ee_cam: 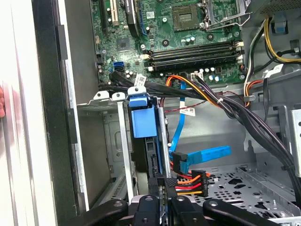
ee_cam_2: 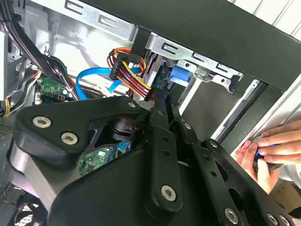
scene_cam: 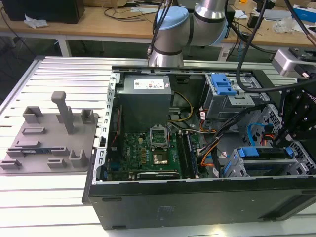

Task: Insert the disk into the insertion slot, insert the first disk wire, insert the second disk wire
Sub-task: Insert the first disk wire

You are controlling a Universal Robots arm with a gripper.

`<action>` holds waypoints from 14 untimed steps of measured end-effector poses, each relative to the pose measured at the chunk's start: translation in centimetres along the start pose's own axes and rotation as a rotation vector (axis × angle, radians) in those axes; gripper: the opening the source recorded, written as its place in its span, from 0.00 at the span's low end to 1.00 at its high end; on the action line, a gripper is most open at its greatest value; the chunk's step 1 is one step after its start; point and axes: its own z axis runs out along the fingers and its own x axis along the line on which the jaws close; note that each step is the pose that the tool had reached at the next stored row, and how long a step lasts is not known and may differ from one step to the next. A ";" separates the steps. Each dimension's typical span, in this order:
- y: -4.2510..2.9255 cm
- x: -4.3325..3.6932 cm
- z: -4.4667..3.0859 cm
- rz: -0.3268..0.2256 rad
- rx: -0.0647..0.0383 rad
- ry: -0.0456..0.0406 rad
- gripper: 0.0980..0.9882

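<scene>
In the exterior view, the black gripper point(scene_cam: 278, 145) reaches down into the open black computer case point(scene_cam: 197, 207). Just beyond its tips the flat silver disk point(scene_cam: 264, 152), clipped in a bright blue plastic frame, sits inside the insertion slot point(scene_cam: 232, 167), a low bay of grey sheet metal. The taller grey cage with a blue latch piece point(scene_cam: 224, 86) stands well behind the gripper. In the second wrist view, the gripper's two long black fingers point(ee_cam_2: 159, 141) run close together. Their tips meet a bundle of red, orange, yellow and black wires point(ee_cam_2: 131, 70), and the disk's blue frame point(ee_cam_2: 181, 75) lies just past them in the slot's metal wall point(ee_cam_2: 207, 66). A person's hand point(ee_cam_2: 268, 150) rests outside the case, off to one side of the gripper. In the first wrist view, the jaws are drawn narrow around a small black power plug point(ee_cam: 170, 181). The plug is pressed against the near end of the disk point(ee_cam: 141, 117), straight ahead of the gripper, and a flat blue cable point(ee_cam: 207, 153) lies beside it.
</scene>
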 end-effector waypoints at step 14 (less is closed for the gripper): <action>0.00 0.01 0.14 -0.017 0.001 0.0003 0.07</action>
